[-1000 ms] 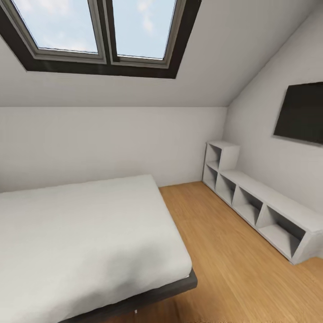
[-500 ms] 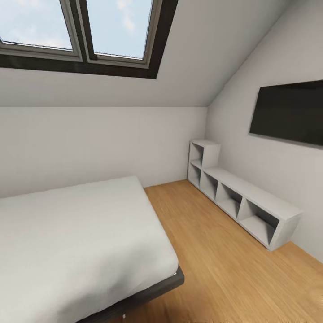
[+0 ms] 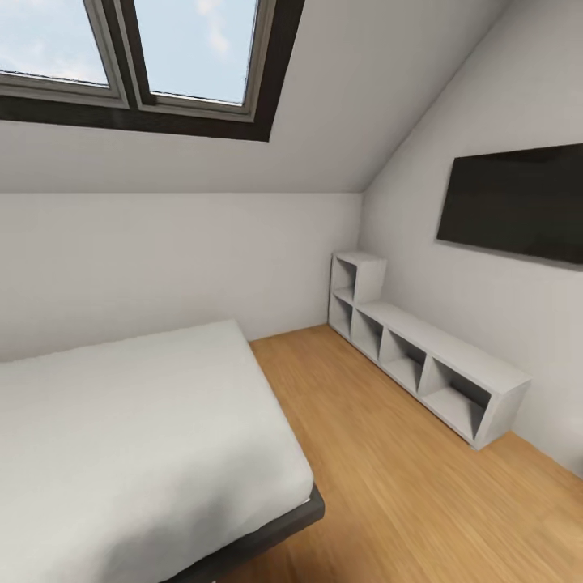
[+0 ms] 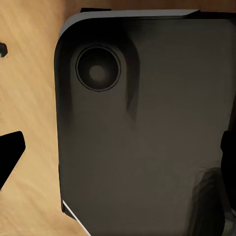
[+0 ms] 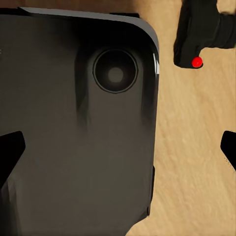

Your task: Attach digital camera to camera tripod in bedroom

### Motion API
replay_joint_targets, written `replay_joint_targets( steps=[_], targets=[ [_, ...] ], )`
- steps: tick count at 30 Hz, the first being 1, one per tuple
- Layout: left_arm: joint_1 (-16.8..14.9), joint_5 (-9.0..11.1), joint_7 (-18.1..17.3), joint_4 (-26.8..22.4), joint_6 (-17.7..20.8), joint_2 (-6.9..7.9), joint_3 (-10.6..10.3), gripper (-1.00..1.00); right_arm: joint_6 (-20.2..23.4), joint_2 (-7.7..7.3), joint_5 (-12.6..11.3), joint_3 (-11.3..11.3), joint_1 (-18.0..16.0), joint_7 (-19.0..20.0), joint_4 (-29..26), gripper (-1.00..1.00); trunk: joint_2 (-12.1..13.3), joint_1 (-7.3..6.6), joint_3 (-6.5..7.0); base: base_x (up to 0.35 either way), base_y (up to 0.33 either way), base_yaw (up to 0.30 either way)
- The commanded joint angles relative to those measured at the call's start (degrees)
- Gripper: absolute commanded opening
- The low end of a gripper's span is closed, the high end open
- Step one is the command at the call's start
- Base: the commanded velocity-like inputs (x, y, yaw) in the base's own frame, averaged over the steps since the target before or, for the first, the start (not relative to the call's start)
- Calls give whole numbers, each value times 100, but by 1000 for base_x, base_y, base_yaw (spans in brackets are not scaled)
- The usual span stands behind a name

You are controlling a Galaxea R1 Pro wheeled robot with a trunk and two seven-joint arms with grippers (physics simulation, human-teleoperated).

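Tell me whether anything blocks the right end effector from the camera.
Nothing visible does. In the right wrist view, only bare wood floor separates the open right end effector from the camera; the robot's dark base sits beside it.

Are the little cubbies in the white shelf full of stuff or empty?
Empty, as far as shows. Each open cubby of the white shelf along the wall under the dark screen shows bare grey insides; their far corners are hidden.

Bright, even daylight from skylight (image 3: pixel 146 57)
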Motion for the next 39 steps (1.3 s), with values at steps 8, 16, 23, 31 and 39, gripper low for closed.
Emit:
replay_joint_targets(
  steps=[8, 16, 23, 31, 39],
  targets=[
    [2, 14, -3, -2, -9, -1, 8, 100, -15, -9, 2, 10, -1, -2, 0, 100, -2, 2, -4, 282, 0, -1],
    [2, 19, -3, 2, -9, -1, 8, 100, -15, -10, 2, 11, -1, -2, 2, 100, -2, 2, -4, 313, 0, 0],
    [2, 16, -3, 2, -9, -1, 8, 100, -15, -10, 2, 11, -1, -2, 1, 100, -2, 2, -4, 317, 0, 0],
    [2, 15, -3, 2, -9, -1, 9, 100, -24, -10, 1, 3, -1, -2, 0, 100, -2, 2, -4, 316, 0, 0],
    [2, 14, -3, -2, -9, -1, 16, 100, -31, 3, -2, -4, -1, -9, 0, 100, -2, 2, -4, 177, 0, 0]
  ],
)
